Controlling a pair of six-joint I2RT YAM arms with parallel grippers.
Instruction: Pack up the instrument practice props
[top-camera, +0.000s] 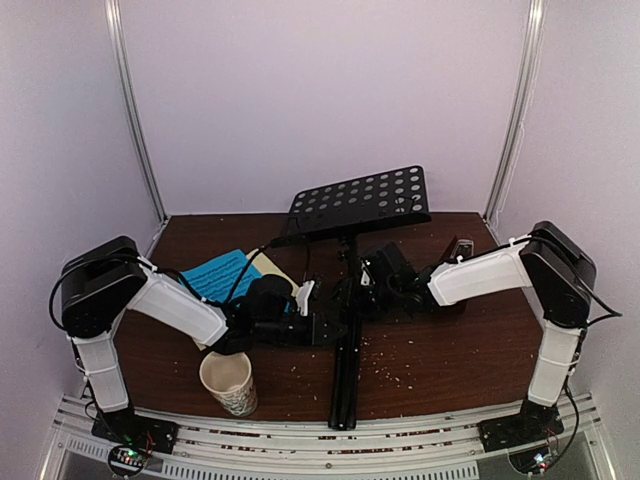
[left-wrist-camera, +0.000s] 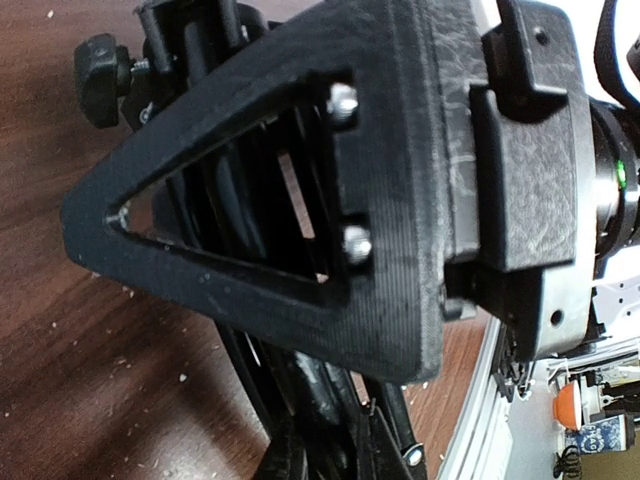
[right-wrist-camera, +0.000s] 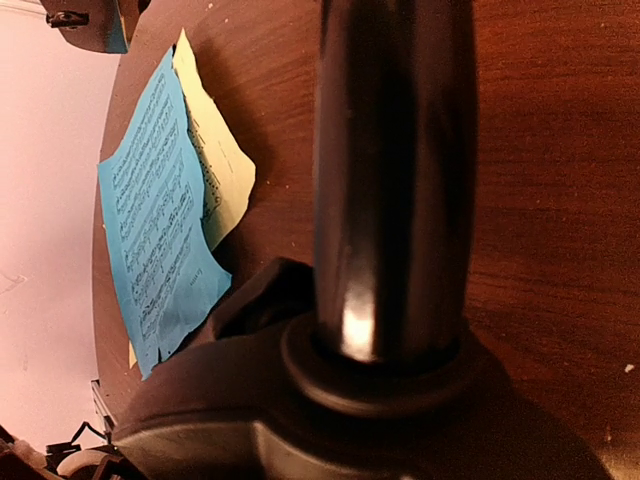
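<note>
- The music stand (top-camera: 360, 200) sits mid-bench (top-camera: 440, 360). Its black perforated tray is at the far side, and its pole (right-wrist-camera: 390, 170) runs from there toward the near edge.
- The left pincer (top-camera: 318, 322) is right beside the pole's left side. One black triangular finger (left-wrist-camera: 400, 150) fills the wrist view, with the stand's folded legs showing through it. I cannot tell whether the pincer is spread or pressed together.
- The right pincer (top-camera: 358, 288) is against the pole's right side, slightly nearer the tray. Its wrist view shows the pole close up, with the sheets and the bench beside it, but I cannot tell its state.
- A blue sheet (right-wrist-camera: 155, 220) lies flat to the left of the stand, overlapping a pale yellow sheet (right-wrist-camera: 222, 160).
- A small dark shape to the right of the stand, behind the right arm, is possibly the metronome (top-camera: 459, 246).
- The mug (top-camera: 230, 383) stands to the left of the pole's near end.
</note>
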